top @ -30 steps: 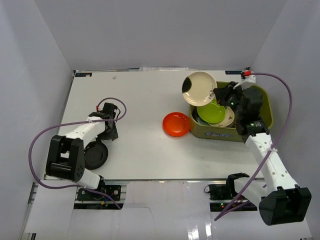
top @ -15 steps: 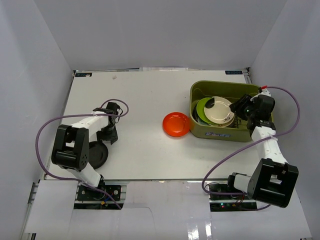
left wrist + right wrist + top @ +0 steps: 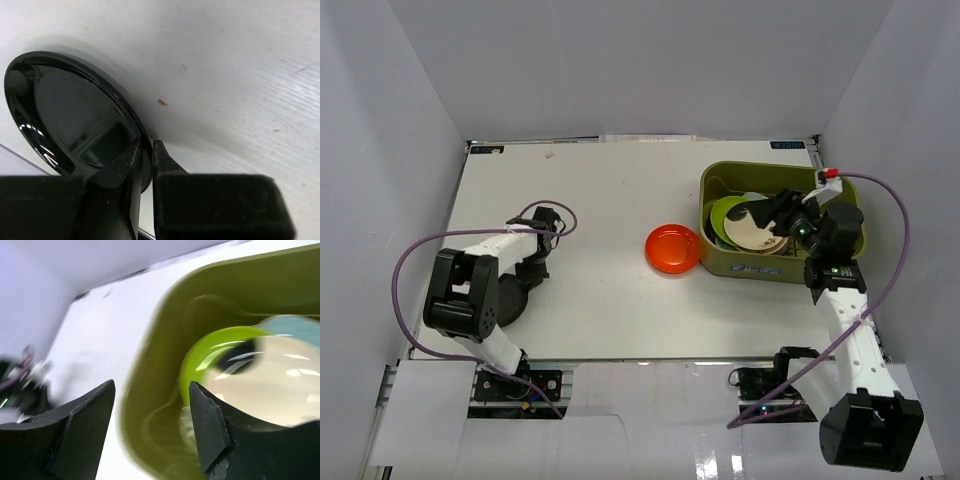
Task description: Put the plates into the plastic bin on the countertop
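Note:
A black plate (image 3: 70, 115) lies near the table's front left, and my left gripper (image 3: 146, 152) is shut on its rim; from above, that black plate (image 3: 510, 303) shows partly under the left gripper (image 3: 526, 272). The plastic bin (image 3: 760, 268) stands at the right on the countertop (image 3: 610, 190). Stacked inside it are a cream plate (image 3: 757, 230), a lime green plate (image 3: 725, 213) and a pale teal plate (image 3: 295, 325). My right gripper (image 3: 780, 212) hovers open over the bin with nothing between its fingers (image 3: 85, 425). An orange-red plate (image 3: 673, 248) lies on the countertop just left of the bin.
Pale grey walls close in the table on three sides. Purple cables loop from both arms over the table's left and right edges. The bin is directly below the right gripper.
The right gripper let the cream plate drop into the bin, opened, and now sits lower over it. The left gripper closed on the black plate's rim.

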Robot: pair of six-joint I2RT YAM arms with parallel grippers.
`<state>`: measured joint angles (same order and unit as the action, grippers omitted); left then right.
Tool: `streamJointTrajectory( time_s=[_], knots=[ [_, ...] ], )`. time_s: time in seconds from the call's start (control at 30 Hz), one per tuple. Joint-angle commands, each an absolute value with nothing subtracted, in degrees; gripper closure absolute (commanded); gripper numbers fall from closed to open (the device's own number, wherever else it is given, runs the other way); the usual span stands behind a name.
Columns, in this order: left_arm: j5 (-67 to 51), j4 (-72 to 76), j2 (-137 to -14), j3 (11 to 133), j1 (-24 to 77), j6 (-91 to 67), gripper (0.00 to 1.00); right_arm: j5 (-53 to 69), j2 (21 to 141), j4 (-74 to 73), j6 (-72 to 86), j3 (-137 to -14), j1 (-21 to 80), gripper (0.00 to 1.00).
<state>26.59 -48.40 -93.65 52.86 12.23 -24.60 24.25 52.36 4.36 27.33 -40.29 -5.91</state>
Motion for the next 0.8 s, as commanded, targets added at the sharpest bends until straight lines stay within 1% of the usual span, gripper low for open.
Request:
streamJointTrajectory(
  time_s=[0.0,0.07,0.1,0.13,0.2,0.23,0.37,0.4,0.43,0.5,0.57,0.67,0.73,0.77],
  knots=[
    [21.8,-44.3,-89.0,53.3,14.0,-24.4,1.0,28.5,49.5,9.6,29.4,-38.5,4.6,0.32],
    [20.7,-45.0,-85.9,56.9,18.2,-23.7,1.0,27.9,49.7,9.8,28.7,-38.8,11.9,0.3],
    [20.7,-45.7,-85.3,58.8,20.4,-23.9,1.0,28.2,50.1,9.7,28.1,-39.0,13.4,0.26],
    [20.7,-46.1,-84.9,63.1,25.5,-23.9,1.0,28.8,50.5,9.8,27.9,-39.3,14.3,0.25],
    [21.3,-46.1,-84.5,67.1,31.6,-23.6,1.0,32.5,52.2,10.1,27.8,-40.3,14.9,0.23],
    [23.6,-46.2,-85.0,71.3,37.3,-23.6,1.0,33.3,52.7,9.8,27.7,-40.7,14.9,0.22],
    [29.8,-46.5,-87.8,77.9,49.3,-22.1,1.0,34.6,55.4,7.7,26.5,-43.1,14.9,0.21],
    [31.0,-46.5,-89.0,78.6,51.3,-21.5,1.0,34.5,55.8,6.9,26.3,-44.5,15.0,0.17],
    [34.1,-46.6,-89.5,79.2,54.9,-20.4,1.0,34.3,56.8,5.9,26.1,-45.1,15.0,0.16],
    [37.1,-46.7,-90.3,80.0,58.9,-19.6,1.0,34.0,58.0,5.7,26.2,-46.1,15.0,0.14],
    [40.2,-46.6,-90.1,80.2,60.7,-19.5,1.0,34.0,60.0,5.8,27.1,-46.5,14.9,0.13],
    [41.6,-45.1,-88.5,80.2,62.0,-18.9,1.0,34.2,62.0,7.5,28.9,-46.8,14.9,0.12],
    [41.0,-41.9,-86.3,80.3,63.0,-16.8,1.0,33.1,61.5,8.2,29.4,-47.3,14.9,0.12],
    [40.6,-37.0,-85.7,80.6,63.4,-13.5,1.0,30.1,60.7,8.1,29.4,-47.5,14.9,0.12]
  ],
)
